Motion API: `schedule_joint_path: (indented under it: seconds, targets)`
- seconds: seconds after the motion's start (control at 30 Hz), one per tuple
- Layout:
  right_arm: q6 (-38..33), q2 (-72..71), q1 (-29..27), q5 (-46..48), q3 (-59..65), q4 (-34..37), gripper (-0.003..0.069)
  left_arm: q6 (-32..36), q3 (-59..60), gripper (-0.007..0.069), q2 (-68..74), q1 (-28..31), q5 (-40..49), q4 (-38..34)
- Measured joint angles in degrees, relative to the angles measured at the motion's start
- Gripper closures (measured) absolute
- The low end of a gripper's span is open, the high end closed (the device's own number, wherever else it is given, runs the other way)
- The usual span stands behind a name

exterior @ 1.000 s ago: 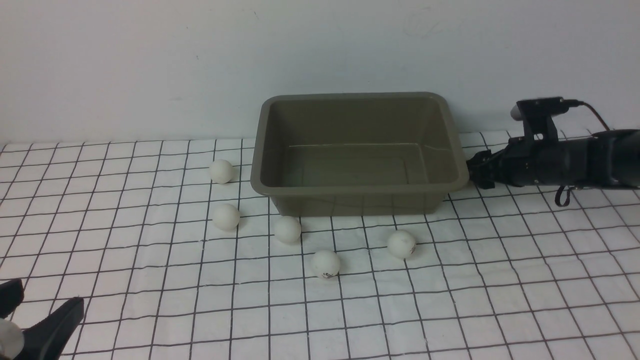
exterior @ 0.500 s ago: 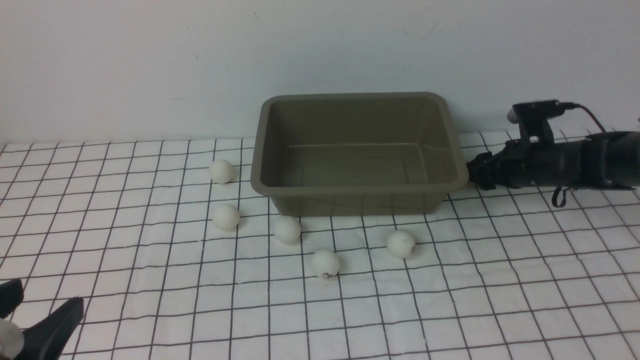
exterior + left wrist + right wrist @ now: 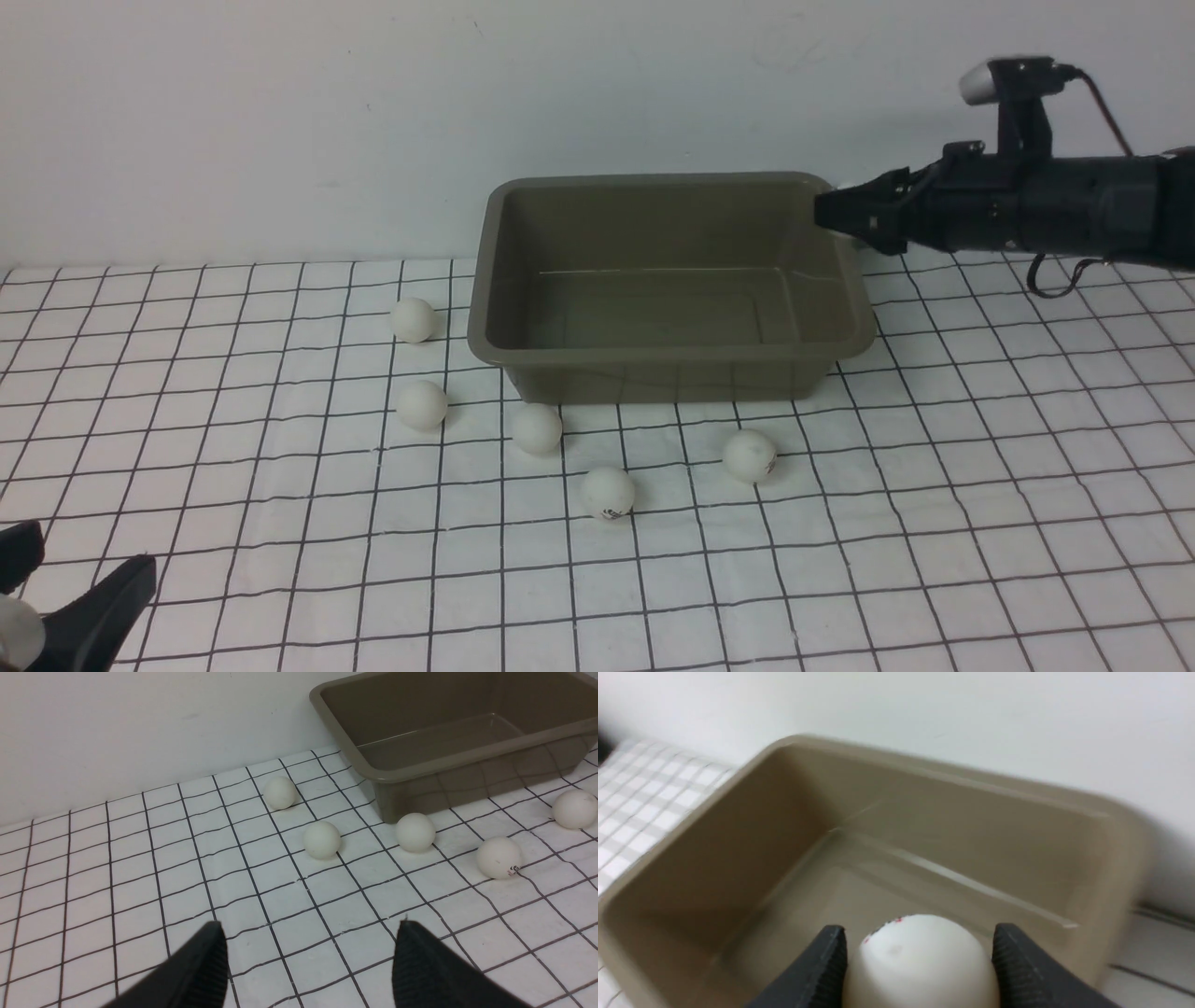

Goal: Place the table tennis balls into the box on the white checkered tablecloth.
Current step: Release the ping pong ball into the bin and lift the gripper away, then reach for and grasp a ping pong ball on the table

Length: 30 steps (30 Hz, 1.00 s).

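The box (image 3: 653, 356) sits upright on the white checkered tablecloth (image 3: 840, 560), open top up and pushed back near the room wall (image 3: 280, 112) — its long axis runs left to right, parallel to that wall. The right gripper (image 3: 919, 932) reaches in level from the right, pointing toward the robot's left, over the box's far right corner. Its fingers are clamped on a table tennis ball (image 3: 920, 970) with small red marks, held above the box's inside.

Five more lie loose on the cloth. A back ball (image 3: 414, 319) sits just off the box's left end and a second ball (image 3: 422, 404) lies nearer the robot. A corner ball (image 3: 537, 428), a logo ball (image 3: 608, 492) and a right-hand ball (image 3: 750, 455) are strung along in front of the box. The left gripper (image 3: 310, 927) hangs well above the table at the near left — jaws apart, nothing between them.
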Motion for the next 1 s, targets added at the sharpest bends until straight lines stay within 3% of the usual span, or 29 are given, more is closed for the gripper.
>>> schedule_joint_path:
  seconds: [0.23,0.47,0.67,0.8,0.83,0.87,0.9,0.93,1.0]
  targets:
    - [1.8,0.0,2.5,-0.4,0.0,-6.6,0.0293,0.0,0.0,0.0195,0.0,0.0,0.0,0.0]
    - [2.1,-0.5,3.0,-1.7,0.0,-7.0,0.016,0.0,0.0,0.0195,0.0,0.0,0.0,0.0]
    - [1.2,-6.4,3.0,-5.9,0.0,-9.8,0.0145,0.0,0.0,0.0195,0.0,0.0,0.0,0.0]
    - [8.2,-13.3,2.8,-7.3,0.0,-22.1,0.0153,0.0,0.0,0.0195,0.0,0.0,0.0,0.0]
    - [8.8,-13.7,2.8,-7.3,0.0,-22.1,0.0153,0.0,0.0,0.0195,0.0,0.0,0.0,0.0]
    - [15.5,-17.4,2.8,-6.4,0.0,-29.1,0.0155,0.0,0.0,0.0195,0.0,0.0,0.0,0.0]
    - [16.2,-17.8,2.8,-6.3,0.0,-29.7,0.0155,0.0,0.0,0.0195,0.0,0.0,0.0,0.0]
    - [22.9,-21.1,2.8,-4.5,0.0,-34.0,0.0155,0.0,0.0,0.0195,0.0,0.0,0.0,0.0]
    - [29.2,-24.2,2.8,-2.0,0.0,-38.8,0.0155,0.0,0.0,0.0195,0.0,0.0,0.0,0.0]
